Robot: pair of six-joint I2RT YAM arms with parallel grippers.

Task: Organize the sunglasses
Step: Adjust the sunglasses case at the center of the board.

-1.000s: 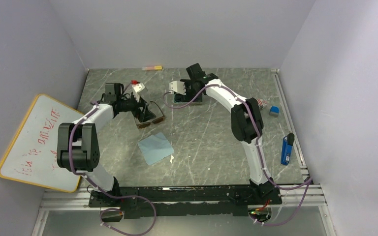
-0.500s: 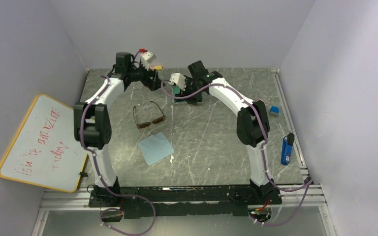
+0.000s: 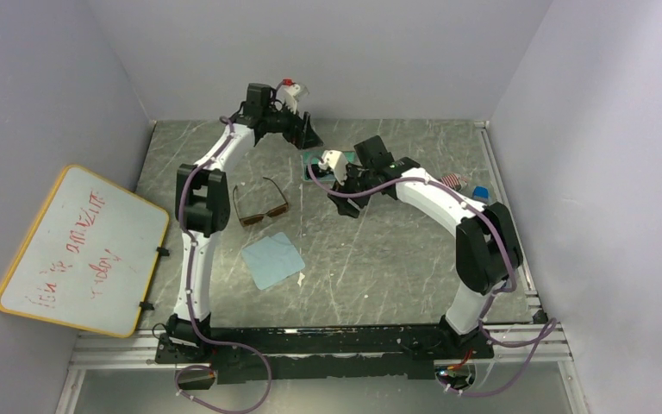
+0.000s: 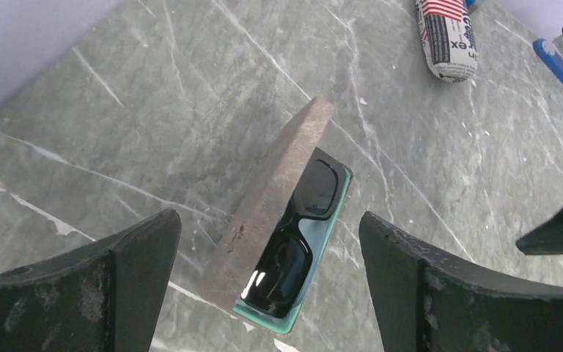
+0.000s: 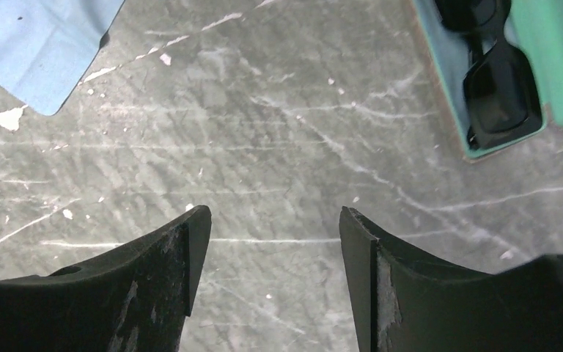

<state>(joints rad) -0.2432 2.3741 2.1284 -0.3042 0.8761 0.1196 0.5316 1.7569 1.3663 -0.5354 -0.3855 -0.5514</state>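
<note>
Beneath the left gripper (image 4: 267, 220), black sunglasses (image 4: 314, 189)

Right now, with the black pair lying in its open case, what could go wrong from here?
1. The lid stands half raised beside the black sunglasses; pressing it with the open left fingers might skid the case or pinch the frame.
2. The right fingers hover close by, so the arms could clash.
3. The amber pair lies unfolded on the table, awkward to pinch.
</note>
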